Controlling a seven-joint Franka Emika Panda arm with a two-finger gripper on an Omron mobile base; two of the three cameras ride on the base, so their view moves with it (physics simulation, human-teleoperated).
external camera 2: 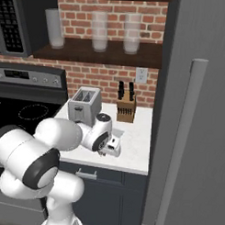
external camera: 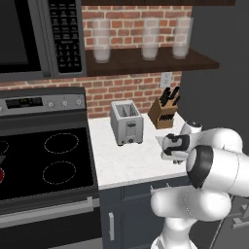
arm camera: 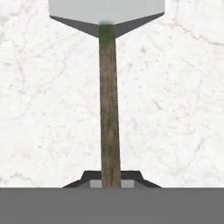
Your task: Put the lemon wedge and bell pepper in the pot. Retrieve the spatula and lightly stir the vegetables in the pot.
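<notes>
Our pincer (arm camera: 111, 183) is closed on the spatula (arm camera: 109, 87), low in the hand view, holding the very end of the handle; the blade lies at the top on the white bench (arm camera: 175, 109). Gripped so far back, it may swing or slip when lifted. We count one spatula, one toaster (external camera: 126, 122), one knife block (external camera: 163, 111), three glasses on the shelf (external camera: 194, 61).

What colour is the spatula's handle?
Brown with greenish patches, like mossy wood. The spatula shows best in the hand view.
</notes>
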